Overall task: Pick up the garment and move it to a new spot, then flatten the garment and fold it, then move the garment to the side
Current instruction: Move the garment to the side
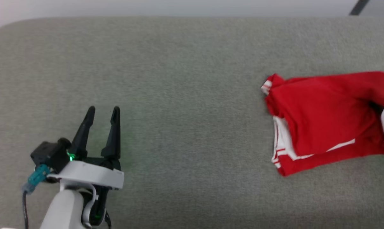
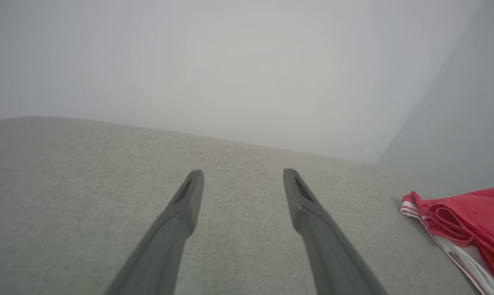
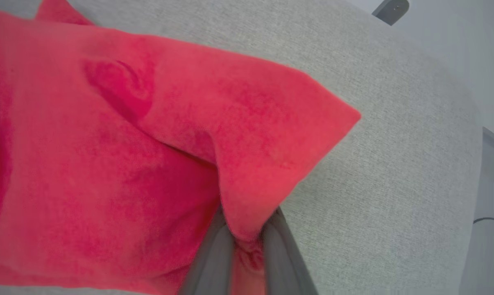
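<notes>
while our right pincer (image 3: pixel 249 229) clamps the shirt (image 3: pixel 107 164), we should drag low and slow; our left pincer (image 1: pixel 103 109) gapes empty, well apart.

Likely a bare lab or test room; a wide counter (image 1: pixel 179 63) with rounded corners, covered in plain grey-green cloth, sits before a blank pale wall (image 2: pixel 230 61); a dark bar (image 1: pixel 359 6) slants at the far right; a thin cable (image 3: pixel 482 220) lies beyond the counter's right edge.
</notes>
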You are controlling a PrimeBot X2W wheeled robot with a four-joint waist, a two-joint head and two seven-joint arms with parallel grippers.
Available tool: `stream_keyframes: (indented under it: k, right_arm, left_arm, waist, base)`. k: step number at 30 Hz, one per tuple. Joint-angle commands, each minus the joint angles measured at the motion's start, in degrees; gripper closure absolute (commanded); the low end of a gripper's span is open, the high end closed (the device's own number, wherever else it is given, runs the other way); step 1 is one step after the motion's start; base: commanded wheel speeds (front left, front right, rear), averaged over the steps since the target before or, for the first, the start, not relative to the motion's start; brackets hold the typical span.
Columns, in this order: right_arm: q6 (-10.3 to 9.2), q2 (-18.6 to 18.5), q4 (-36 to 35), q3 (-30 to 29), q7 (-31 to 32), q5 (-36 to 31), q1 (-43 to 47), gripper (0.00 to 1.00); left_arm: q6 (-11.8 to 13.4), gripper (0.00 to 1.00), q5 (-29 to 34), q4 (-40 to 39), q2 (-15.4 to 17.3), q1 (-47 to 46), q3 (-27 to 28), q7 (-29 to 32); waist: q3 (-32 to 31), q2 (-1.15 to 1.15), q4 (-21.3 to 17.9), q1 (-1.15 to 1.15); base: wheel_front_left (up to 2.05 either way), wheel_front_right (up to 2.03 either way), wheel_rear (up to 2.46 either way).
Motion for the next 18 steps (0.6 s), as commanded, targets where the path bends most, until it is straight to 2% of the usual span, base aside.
stream_keyframes:
  k: [1,10,18]
  right_arm:
    - [-0.09,-0.9,0.4,0.2,-1.1,0.6,-1.5,1.0]
    - [-0.09,-5.3,3.7,0.5,-6.1,0.3,-5.6,1.0]
    - [-0.09,-9.0,7.5,1.9,-11.6,-1.6,-9.9,1.0]
  left_arm:
    - [-0.2,0.0,0.5,-0.3,0.5,-1.5,-0.3,0.0]
    - [-0.2,0.0,1.1,-0.2,2.0,-5.5,-2.2,0.0]
    - [-0.2,0.0,1.4,-0.1,2.8,-8.6,-3.9,0.0]
  waist:
    - [3.7,0.0,-3.5,0.0]
    - [8.6,0.0,-7.8,0.0]
    - [12.1,0.0,-10.1,0.0]
  base:
    - [0.0,0.0,0.0]
    - [0.0,0.0,0.0]
    - [0.0,0.0,0.0]
